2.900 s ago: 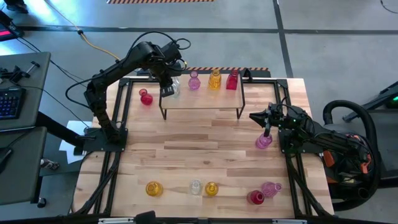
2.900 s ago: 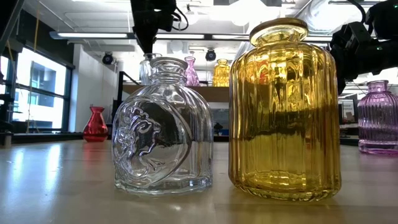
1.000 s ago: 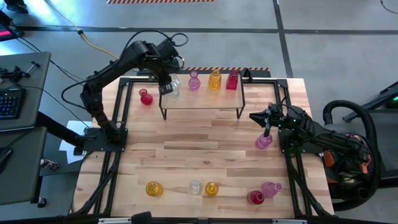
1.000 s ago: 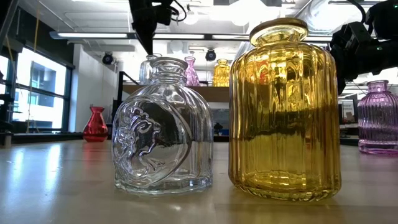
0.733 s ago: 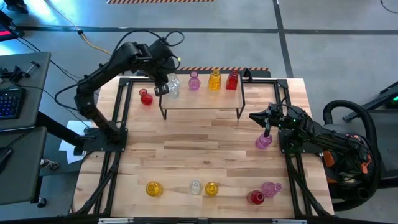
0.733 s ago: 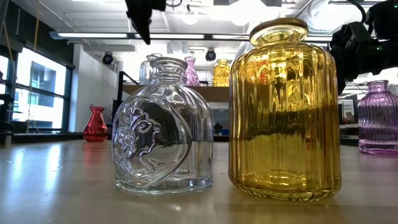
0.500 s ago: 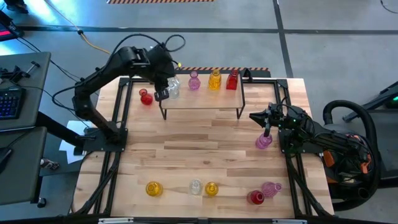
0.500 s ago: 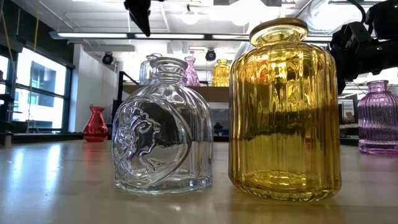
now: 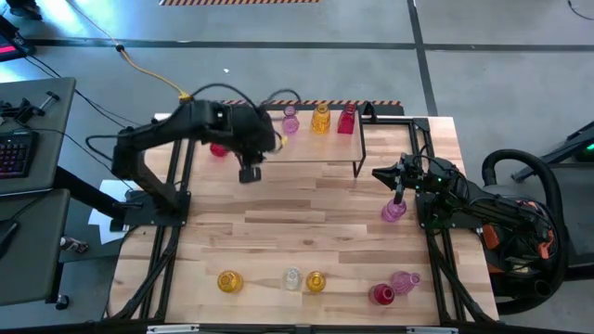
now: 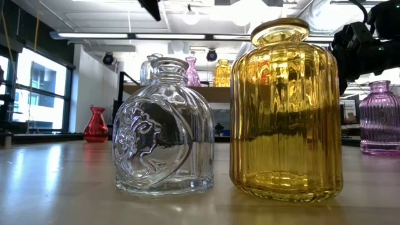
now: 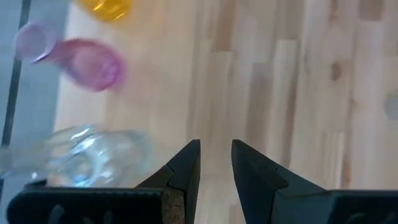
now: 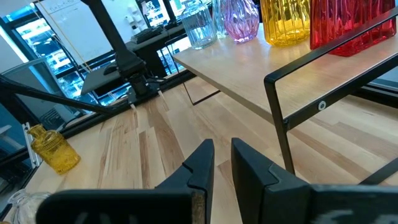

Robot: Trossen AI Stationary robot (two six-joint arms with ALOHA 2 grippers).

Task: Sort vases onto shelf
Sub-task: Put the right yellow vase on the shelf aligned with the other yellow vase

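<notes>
The shelf stands at the table's far side. On it are a clear vase, a pink one, an amber one and a red one. My left gripper hangs high over the table just in front of the shelf's left end. It points down and is slightly open, with nothing between its fingers. My right gripper waits at the right, shut, level, just above a pink-purple vase. Several more vases stand along the near edge, among them a clear one and an amber one.
A small red vase stands on the table left of the shelf, partly under my left arm in the high view. A red vase and a pink vase stand at the near right. Bare wood lies between the shelf and the near row.
My left gripper has drawn away from the clear vase on the shelf. It has gone up and toward the table's near edge, past the shelf's front edge, rolling a little. The clear vase has stayed upright on the shelf.
</notes>
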